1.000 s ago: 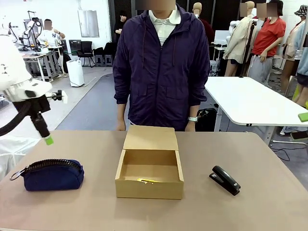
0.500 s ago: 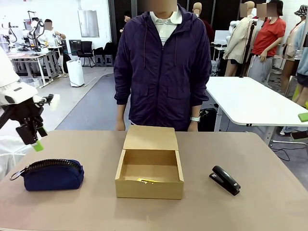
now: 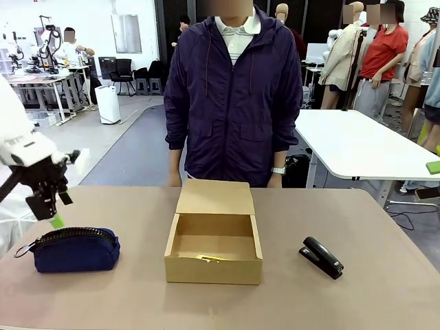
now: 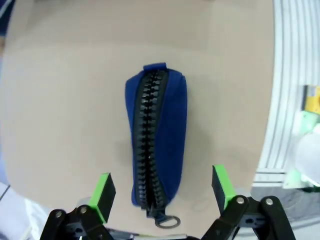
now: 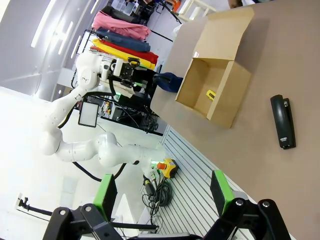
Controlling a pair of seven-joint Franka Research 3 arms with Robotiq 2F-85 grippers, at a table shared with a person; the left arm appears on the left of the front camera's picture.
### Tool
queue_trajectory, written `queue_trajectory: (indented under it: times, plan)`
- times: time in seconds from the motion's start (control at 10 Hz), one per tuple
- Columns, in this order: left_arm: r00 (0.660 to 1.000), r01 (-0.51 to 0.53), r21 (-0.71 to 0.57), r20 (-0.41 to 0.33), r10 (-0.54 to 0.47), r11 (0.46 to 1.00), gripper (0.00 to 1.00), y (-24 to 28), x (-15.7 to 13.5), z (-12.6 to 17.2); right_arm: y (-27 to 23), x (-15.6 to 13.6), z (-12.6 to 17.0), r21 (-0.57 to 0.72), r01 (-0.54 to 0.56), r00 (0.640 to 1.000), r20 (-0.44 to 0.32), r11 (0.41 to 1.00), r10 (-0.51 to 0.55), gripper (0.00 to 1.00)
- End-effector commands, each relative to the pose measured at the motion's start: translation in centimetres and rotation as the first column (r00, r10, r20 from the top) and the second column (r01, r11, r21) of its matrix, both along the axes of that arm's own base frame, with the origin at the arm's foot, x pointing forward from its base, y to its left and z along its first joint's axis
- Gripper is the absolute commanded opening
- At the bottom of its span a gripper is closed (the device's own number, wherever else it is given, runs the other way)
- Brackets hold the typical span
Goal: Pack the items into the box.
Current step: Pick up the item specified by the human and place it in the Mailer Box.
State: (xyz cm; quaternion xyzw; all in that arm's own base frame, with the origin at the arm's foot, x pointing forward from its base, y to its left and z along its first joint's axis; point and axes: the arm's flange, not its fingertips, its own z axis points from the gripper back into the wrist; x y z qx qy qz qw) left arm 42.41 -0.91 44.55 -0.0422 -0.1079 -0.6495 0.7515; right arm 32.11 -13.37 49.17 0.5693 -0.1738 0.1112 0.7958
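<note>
The navy-blue pouch (image 3: 74,249) lies on the table's left side, zipper up, ring pull toward the left edge. My left gripper (image 3: 49,212) hangs open just above its left end. In the left wrist view the pouch (image 4: 157,145) lies lengthwise between the open green pads of that gripper (image 4: 162,192), apart from both. The tan box (image 3: 214,247) stands open at the table's middle, lid flap back, with the small yellow item (image 3: 210,258) on its floor. My right gripper (image 5: 162,192) is open and empty, high off to the side of the box (image 5: 215,85).
A black stapler (image 3: 322,257) lies on the table to the right of the box. A person in a dark purple jacket (image 3: 230,96) stands at the far edge behind the box, hands down. The table's left edge runs close beside the pouch.
My left gripper has swung left and come down, and now hangs over the pouch's left end. The pouch, the box and the stapler have not moved.
</note>
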Motion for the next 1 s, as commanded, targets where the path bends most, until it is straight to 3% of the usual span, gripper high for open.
queue_trajectory:
  times: [0.0, 0.1, 0.2, 0.6, 0.9]
  plan:
    - [0.995, 0.094, 0.0, 0.033, -0.094, 0.996, 1.0, 0.2, 0.8, -3.4, -0.2, -0.1, 0.1, -0.008, -0.018, 1.0, 0.025, 1.0, 0.018, 1.0]
    - [0.991, 0.093, 0.013, 0.098, -0.094, 0.996, 1.0, 0.4, 1.1, -4.7, -0.2, -0.1, 0.1, -0.008, -0.018, 1.0, 0.025, 1.0, 0.018, 1.0]
    - [0.988, 0.098, 0.003, 0.118, -0.098, 0.995, 1.0, 0.5, 1.5, -5.6, -0.2, -0.1, 0.1, -0.008, -0.018, 1.0, 0.025, 1.0, 0.018, 1.0]
    - [0.998, 0.054, 0.04, 0.027, -0.056, 0.998, 1.0, 0.4, 2.7, -9.4, -0.2, -0.1, 0.1, -0.008, -0.018, 1.0, 0.025, 1.0, 0.018, 1.0]
    - [0.999, 0.052, 0.033, 0.003, -0.052, 0.998, 1.0, 0.4, 2.9, -9.8, -0.2, -0.1, 0.1, -0.008, -0.018, 1.0, 0.025, 1.0, 0.018, 1.0]
